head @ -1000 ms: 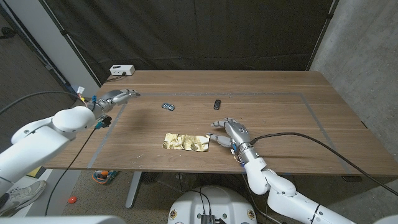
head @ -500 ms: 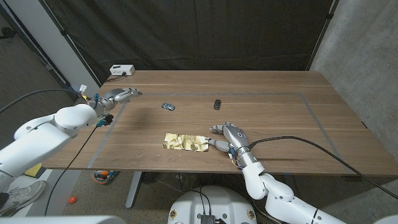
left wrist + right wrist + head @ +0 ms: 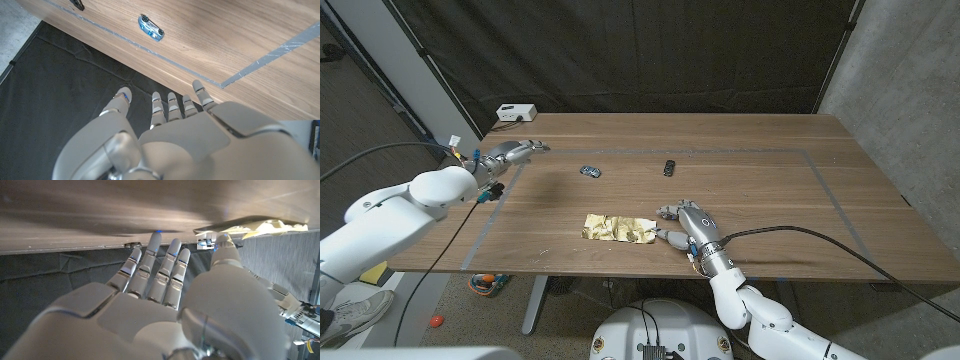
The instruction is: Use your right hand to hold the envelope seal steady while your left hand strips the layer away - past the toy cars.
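A crinkled gold envelope [image 3: 618,228] lies near the table's front edge and shows as a gold sheet [image 3: 260,226] in the right wrist view. My right hand [image 3: 686,222] sits just right of it with fingers apart, fingertips at the envelope's right edge; I cannot tell whether they touch. Its palm side fills the right wrist view, holding nothing. My left hand [image 3: 510,153] hovers at the table's far left, fingers spread and empty, seen from behind [image 3: 165,135]. A blue toy car [image 3: 590,171] [image 3: 151,27] and a black toy car [image 3: 669,167] stand beyond the envelope.
Grey tape [image 3: 820,170] outlines a rectangle on the wooden table [image 3: 770,190]. A white box [image 3: 515,112] sits at the back left corner. A black cable [image 3: 820,235] trails across the table from my right wrist. A dark curtain hangs behind.
My right hand has lowered a little, its fingers still at the envelope's right edge. The left hand has barely shifted.
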{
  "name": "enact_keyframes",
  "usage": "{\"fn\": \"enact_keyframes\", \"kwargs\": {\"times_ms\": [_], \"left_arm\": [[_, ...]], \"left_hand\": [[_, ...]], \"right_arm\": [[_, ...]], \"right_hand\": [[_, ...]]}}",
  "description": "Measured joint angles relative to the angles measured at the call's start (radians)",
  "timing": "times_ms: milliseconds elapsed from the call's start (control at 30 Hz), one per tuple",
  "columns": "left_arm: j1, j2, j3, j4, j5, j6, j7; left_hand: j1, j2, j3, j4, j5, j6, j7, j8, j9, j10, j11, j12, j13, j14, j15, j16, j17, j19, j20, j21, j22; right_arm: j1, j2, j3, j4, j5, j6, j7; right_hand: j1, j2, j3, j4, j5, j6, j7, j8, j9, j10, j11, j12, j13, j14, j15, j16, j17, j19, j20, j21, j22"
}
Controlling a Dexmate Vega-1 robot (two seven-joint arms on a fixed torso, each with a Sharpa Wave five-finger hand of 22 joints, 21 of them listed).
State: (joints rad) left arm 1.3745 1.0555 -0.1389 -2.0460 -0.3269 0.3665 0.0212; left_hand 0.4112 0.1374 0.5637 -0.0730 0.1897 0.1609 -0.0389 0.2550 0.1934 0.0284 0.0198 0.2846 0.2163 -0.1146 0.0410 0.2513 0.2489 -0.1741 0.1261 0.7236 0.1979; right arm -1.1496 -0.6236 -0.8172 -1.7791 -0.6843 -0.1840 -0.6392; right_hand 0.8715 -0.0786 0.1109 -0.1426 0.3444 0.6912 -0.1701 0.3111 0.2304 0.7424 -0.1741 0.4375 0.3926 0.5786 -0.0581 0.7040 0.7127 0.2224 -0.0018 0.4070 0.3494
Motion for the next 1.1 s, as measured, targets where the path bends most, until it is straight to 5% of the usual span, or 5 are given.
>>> {"fn": "enact_keyframes", "kwargs": {"times_ms": [867,1100], "left_arm": [[0.034,-0.005,-0.012,-0.014,-0.015,-0.013,0.030],[0.030,-0.011,-0.014,0.003,-0.015,-0.038,0.028]], "left_hand": [[-0.005,0.005,0.001,0.006,0.000,0.000,0.000,-0.011,0.000,-0.015,-0.004,-0.011,0.000,-0.014,-0.004,-0.004,0.005,0.000,0.000,0.000,0.000],[-0.005,0.005,0.001,0.006,0.000,0.000,0.000,-0.011,0.000,-0.025,-0.004,-0.011,0.005,-0.018,-0.007,-0.008,0.005,0.000,0.000,0.000,0.000]], "right_arm": [[0.050,0.012,-0.035,0.023,-0.028,0.021,0.057],[0.064,0.017,-0.043,0.019,-0.047,-0.023,0.098]], "right_hand": [[-0.018,0.036,-0.042,0.042,0.014,-0.003,0.016,-0.020,-0.012,-0.036,0.019,0.022,0.056,-0.055,0.008,0.063,0.085,-0.014,0.036,0.026,0.038],[0.005,0.058,-0.045,0.039,0.022,0.084,0.011,-0.011,-0.021,0.003,0.012,0.062,0.076,-0.037,0.007,0.089,0.084,-0.023,0.037,0.049,0.060]]}}
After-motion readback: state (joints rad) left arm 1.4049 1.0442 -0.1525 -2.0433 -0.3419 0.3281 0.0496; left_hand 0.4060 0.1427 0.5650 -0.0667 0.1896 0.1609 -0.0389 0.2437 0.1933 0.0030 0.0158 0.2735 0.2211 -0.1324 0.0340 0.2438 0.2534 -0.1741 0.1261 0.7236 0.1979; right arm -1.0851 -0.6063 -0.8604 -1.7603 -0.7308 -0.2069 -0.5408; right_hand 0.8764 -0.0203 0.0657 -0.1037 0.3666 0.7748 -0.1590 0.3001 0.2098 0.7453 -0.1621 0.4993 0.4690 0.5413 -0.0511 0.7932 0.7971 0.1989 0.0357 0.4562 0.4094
